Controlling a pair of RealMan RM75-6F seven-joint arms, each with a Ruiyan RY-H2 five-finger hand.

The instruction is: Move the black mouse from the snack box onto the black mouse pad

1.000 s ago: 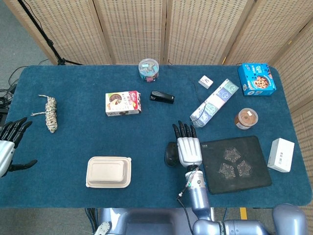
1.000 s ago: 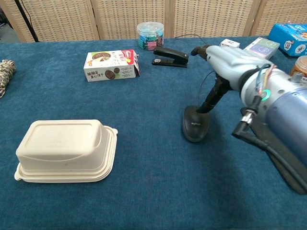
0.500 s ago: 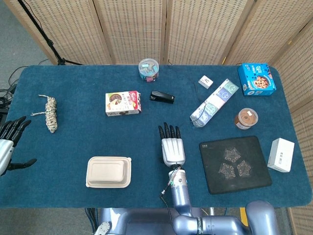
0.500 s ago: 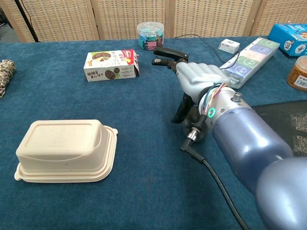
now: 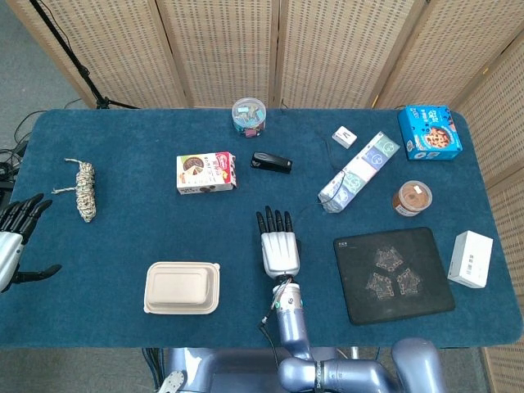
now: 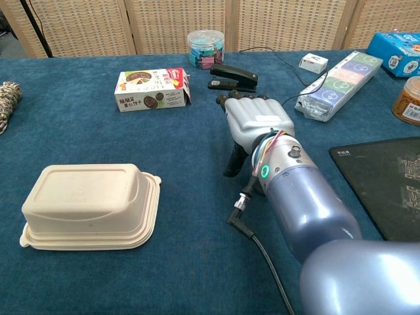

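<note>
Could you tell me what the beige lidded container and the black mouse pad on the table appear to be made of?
The beige lidded container looks like moulded pulp or foam: matte and opaque, with soft rounded edges and a flanged rim; which of the two is unclear. The black mouse pad looks like a thin, flexible mat, probably rubber or fabric-topped, lying flat with a pale printed pattern and a slight sheen in the chest view.

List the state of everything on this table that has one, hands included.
Right hand: fingers stretched forward, palm down; grip cannot be told.
Left hand: fingers apart, holding nothing.
Mouse: not visible, probably under the right hand.
Mouse pad: flat, nothing on it.
Food container: lid closed.
Stapler: closed.
Clip jar: lid on.
Rope: bundled.
</note>
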